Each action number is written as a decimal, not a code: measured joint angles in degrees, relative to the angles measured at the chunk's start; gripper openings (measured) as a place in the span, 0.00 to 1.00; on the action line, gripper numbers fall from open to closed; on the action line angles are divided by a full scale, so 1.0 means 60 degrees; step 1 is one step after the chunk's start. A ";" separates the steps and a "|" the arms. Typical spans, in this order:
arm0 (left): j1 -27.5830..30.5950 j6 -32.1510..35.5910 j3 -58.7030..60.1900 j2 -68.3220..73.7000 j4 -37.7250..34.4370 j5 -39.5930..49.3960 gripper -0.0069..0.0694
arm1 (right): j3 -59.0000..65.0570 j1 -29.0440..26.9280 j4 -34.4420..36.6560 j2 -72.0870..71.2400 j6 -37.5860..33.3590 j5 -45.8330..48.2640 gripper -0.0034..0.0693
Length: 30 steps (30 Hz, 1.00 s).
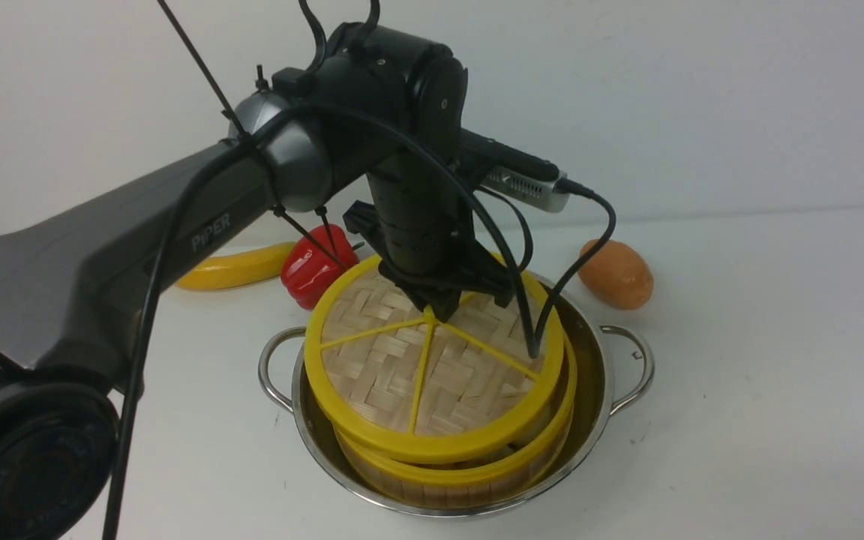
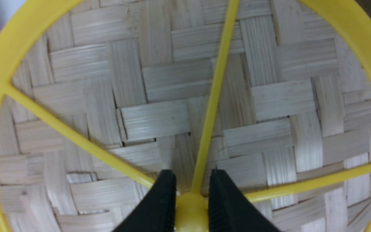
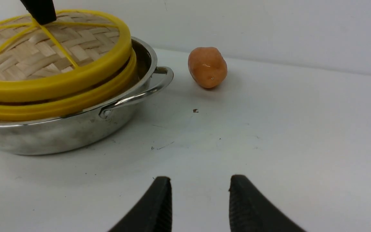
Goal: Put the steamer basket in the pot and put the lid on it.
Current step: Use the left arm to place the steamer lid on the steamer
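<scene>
Left gripper (image 2: 192, 196) pinched on lid (image 1: 432, 367) centre knob; lid tilted on steamer basket (image 1: 462, 469), basket inside pot (image 1: 589, 352) mid-desk. Right gripper (image 3: 200, 203) half open, empty, near pot's right side. Risk: release while off-centre leaves lid askew or sliding off rim.

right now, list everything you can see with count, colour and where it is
shiny stainless-steel pot: 1, silver, middle of the white table
round bamboo steamer basket: 1, tan with yellow rims, inside the pot
flat woven-bamboo lid: 1, tan with yellow rim and spokes, on the basket, sitting slightly askew
red pepper: 1, red, behind the pot
banana: 1, yellow, beside the pepper
potato-like piece: 1, orange-brown, behind the pot's right handle
left gripper: 1, black, shut on the lid's centre knob
right gripper: 1, black, open, empty, over bare table
</scene>
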 joint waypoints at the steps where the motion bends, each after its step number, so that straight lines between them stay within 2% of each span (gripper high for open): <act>1: 0.0000 0.0001 0.0000 0.0000 -0.0022 0.0000 0.26 | 0.0000 0.0000 0.0000 0.0000 0.0000 0.0000 0.38; 23: 0.0000 0.0001 0.0000 0.0000 -0.0518 0.0000 0.29 | 0.0000 0.0371 0.0000 0.0000 0.0000 0.0000 0.38; 30: 0.0000 0.0001 0.0000 0.0000 -0.0630 0.0000 0.40 | 0.0000 0.0371 0.0000 0.0000 0.0000 0.0000 0.38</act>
